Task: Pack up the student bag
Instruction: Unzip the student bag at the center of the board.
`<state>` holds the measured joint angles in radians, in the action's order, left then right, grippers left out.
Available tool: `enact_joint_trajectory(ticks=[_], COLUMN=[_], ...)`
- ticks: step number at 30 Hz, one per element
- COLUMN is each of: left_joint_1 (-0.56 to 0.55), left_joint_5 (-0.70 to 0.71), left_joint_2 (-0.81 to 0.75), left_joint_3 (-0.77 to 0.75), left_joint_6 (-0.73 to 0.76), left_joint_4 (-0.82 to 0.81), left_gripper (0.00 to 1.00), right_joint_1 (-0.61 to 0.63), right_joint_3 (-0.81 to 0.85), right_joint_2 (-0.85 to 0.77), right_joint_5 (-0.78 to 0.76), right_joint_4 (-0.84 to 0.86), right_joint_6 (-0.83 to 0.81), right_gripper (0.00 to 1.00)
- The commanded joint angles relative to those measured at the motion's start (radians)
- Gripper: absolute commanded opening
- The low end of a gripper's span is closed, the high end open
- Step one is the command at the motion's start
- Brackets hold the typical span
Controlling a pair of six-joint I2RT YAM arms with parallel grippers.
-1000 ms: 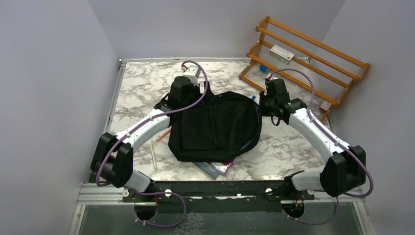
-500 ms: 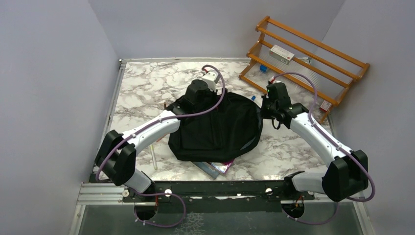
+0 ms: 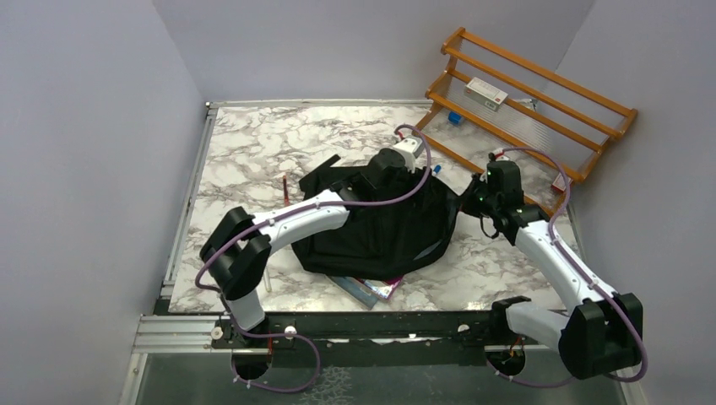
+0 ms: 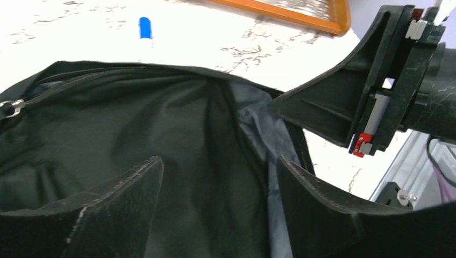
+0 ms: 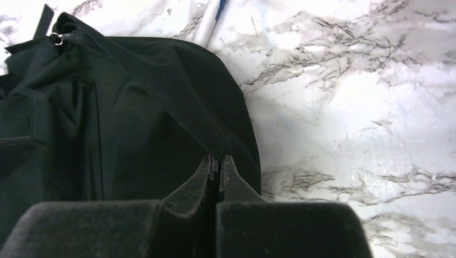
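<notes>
At 3 o'clock rim of student bag (image 3: pixel 380 228), right gripper (image 5: pixel 216 161) just clamped on fabric; left gripper (image 4: pixel 215 172), jaws apart, empty, swung from 10 to 1 o'clock. Mouth-opening likely starts.

Matt cloth student bag (image 3: pixel 382 238), glossy tabletop (image 3: pixel 245 152)

An overhead camera looks down; both wrist cameras closely share the student bag (image 3: pixel 397 240).
</notes>
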<state>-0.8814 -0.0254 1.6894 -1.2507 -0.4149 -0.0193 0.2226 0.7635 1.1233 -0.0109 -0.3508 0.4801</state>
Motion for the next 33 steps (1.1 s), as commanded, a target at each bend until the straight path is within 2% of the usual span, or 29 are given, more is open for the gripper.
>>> enact_joint_trajectory(ticks=[1,5,11,22,33], left_joint_1=[-0.047,-0.075,-0.114,-0.131,-0.131], left_joint_5=[0.018,0.050,0.048,0.145,0.168], left_joint_2=[0.086,0.146,0.198,0.260,0.336], left_joint_3=[-0.095,-0.152,-0.194,-0.201,-0.255], left_joint_6=[-0.023,-0.027,-0.043,-0.067,-0.054], left_joint_4=[-0.001,0.018,0.045,0.068,0.039], left_gripper=[0.74,0.69,0.59,0.58,0.76], right_joint_1=[-0.074,-0.101,-0.104,-0.104,-0.104], right_joint_3=[-0.088,-0.147,-0.168,-0.177,-0.190], right_joint_2=[-0.076,-0.140,-0.187,-0.239,-0.251], right_joint_5=[0.169,0.265,0.315,0.359,0.427], right_joint_4=[0.106,0.180,0.214,0.212,0.222], right_joint_6=[0.066,0.094,0.127,0.140,0.173], right_gripper=[0.01,0.01,0.01,0.01,0.01])
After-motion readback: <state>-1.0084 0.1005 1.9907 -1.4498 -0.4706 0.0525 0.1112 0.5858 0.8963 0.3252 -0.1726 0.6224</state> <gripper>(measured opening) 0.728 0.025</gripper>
